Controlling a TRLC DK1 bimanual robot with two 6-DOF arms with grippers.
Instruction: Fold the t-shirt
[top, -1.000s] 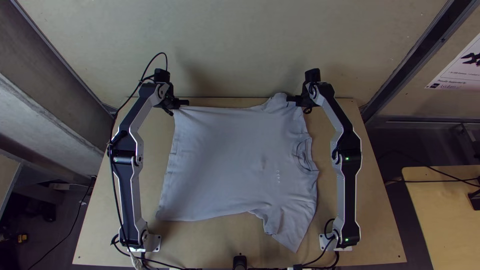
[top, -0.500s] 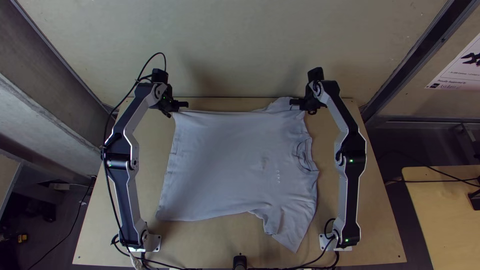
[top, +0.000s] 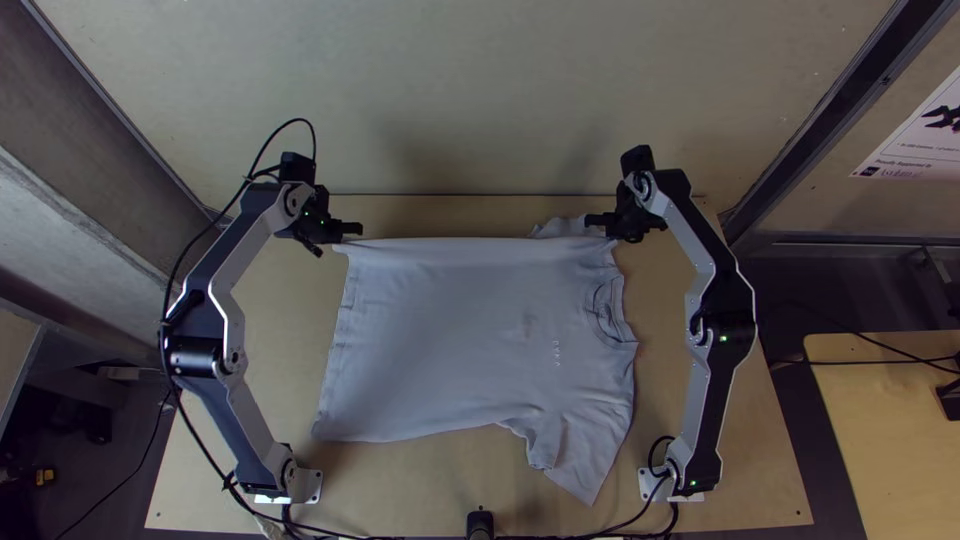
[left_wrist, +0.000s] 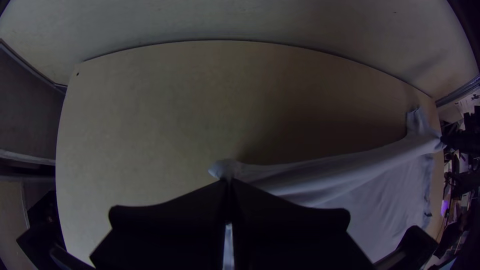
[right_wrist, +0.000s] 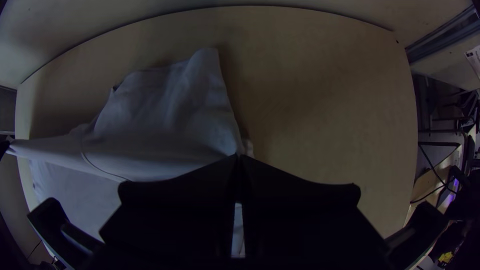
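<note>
From here I see the shirt (top: 450, 340) spread on the table (top: 755, 490), its far edge lifted and drawn taut. The far sleeve (top: 562, 227) is partly hidden behind that edge. The collar (top: 605, 308) lies at the shirt's right side. The left tool (top: 352, 229) is closed on the shirt's far hem corner, the right tool (top: 596, 220) pinched on cloth by the far sleeve; how much sits inside either, I can't make out.
</note>
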